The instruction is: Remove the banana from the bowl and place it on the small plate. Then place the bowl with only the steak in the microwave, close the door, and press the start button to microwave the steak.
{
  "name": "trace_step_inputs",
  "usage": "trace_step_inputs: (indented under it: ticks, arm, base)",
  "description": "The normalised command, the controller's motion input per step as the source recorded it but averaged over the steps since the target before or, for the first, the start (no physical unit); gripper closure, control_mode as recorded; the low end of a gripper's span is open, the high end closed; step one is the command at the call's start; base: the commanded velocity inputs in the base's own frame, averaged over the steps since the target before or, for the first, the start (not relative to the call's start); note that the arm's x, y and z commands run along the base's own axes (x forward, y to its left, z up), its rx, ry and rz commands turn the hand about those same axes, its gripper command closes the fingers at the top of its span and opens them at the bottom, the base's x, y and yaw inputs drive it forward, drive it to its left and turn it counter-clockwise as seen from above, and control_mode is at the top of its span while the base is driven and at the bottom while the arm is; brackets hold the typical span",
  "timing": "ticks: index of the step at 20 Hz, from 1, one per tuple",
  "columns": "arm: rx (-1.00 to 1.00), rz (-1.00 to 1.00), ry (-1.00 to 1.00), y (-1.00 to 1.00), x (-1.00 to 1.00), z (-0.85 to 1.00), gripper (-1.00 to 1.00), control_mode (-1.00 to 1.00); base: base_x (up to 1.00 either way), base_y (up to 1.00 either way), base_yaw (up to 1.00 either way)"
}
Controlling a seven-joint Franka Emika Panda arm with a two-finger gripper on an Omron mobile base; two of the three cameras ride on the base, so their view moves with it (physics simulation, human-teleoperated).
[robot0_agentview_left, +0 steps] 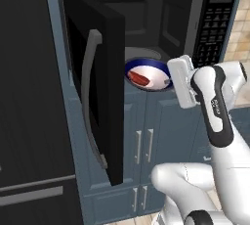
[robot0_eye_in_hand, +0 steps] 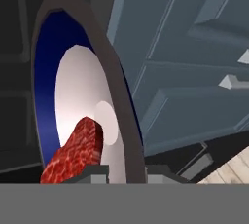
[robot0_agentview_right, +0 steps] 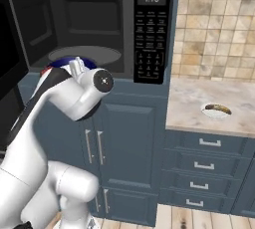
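Pincer (robot0_eye_in_hand: 125, 172) pinches the rim of the bowl (robot0_agentview_left: 155, 70), its two dark tips pressed close on either side of the blue edge, one inside and one outside, as the hand view shows. The bowl sits just ahead of the pincer at the mouth of the microwave (robot0_agentview_left: 215, 28), at the front lip of the open cavity and right above the blue-grey cabinet doors (robot0_agentview_left: 146, 141). In the hand view the bowl appears rolled on its side with the camera; its white inside faces the lens.

The steak (robot0_agentview_left: 138, 78) lies inside the bowl, on the side away from the pincer in the left base view, and close against one fingertip in the hand view, where its marbled red surface runs down to the bottom edge. Beyond the bowl, deeper in the cavity, lies the grey turntable disc (robot0_agentview_right: 87, 54).

The door (robot0_agentview_left: 95, 87) stands swung wide open, off to the far side of the bowl from the pincer, with its long grey handle (robot0_agentview_left: 88, 97) facing out. The keypad panel (robot0_agentview_right: 151, 34) is on the other side of the cavity, its display lit.

Well apart from the pincer, on the desk (robot0_agentview_right: 199, 108) past the keypad side of the microwave, rests the small plate (robot0_agentview_right: 215, 110) with the banana (robot0_agentview_right: 217, 107) lying across it.
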Motion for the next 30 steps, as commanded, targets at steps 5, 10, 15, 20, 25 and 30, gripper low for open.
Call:
trace_step_inputs:
  ticks: [5,10,15,20,25,30]
  arm:
    - [0.1,-0.05,0.01,0.28,0.75,0.43,1.0,-1.0]
    - [0.08,-0.04,0.01,0.2,0.77,0.29,1.0,-1.0]
    - [0.03,0.0,0.13,0.0,0.65,0.1,1.0,-1.0]
    - [0.0,0.0,0.12,0.0,0.44,-0.01,1.0,-1.0]
    - [0.0,0.0,0.08,0.08,0.34,-0.16,1.0,-1.0]
    - [0.0,0.0,0.04,0.14,0.26,-0.05,-1.0,-1.0]
  base:
    - [0.0,0.0,0.0]
    - [0.0,0.0,0.0]
    - [0.0,0.0,0.0]
    - [0.0,0.0,0.0]
    - [0.0,0.0,0.0]
    - [0.0,0.0,0.0]
